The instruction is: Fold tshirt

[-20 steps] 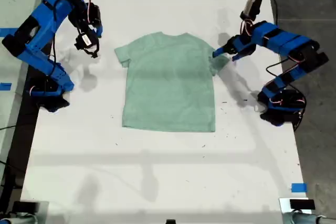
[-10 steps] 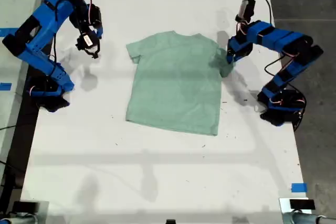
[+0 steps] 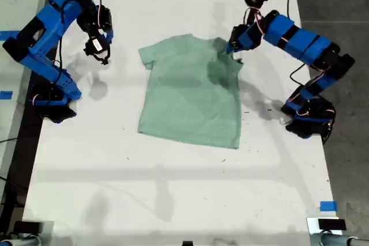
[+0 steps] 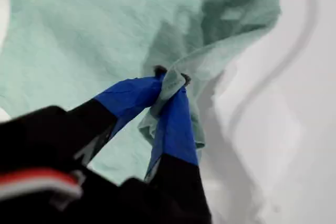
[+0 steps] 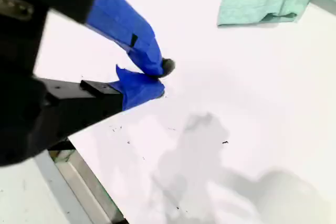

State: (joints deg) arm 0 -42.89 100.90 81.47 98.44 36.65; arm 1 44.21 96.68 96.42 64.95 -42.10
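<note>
The pale green tshirt (image 3: 190, 93) lies spread on the white desk (image 3: 173, 188) between both arms. My first claw (image 4: 170, 80) is clamped on a bunched fold of its sleeve, lifted at the exterior view's right. My second claw (image 5: 157, 77) hangs closed and empty over bare desk, beside the other sleeve

The tshirt (image 3: 190, 93) runs past the first wrist view's edges, and my first gripper (image 4: 169, 85) covers the pinched fold. Beside my second gripper (image 5: 157, 80), only a cut-off sleeve shows.
</note>
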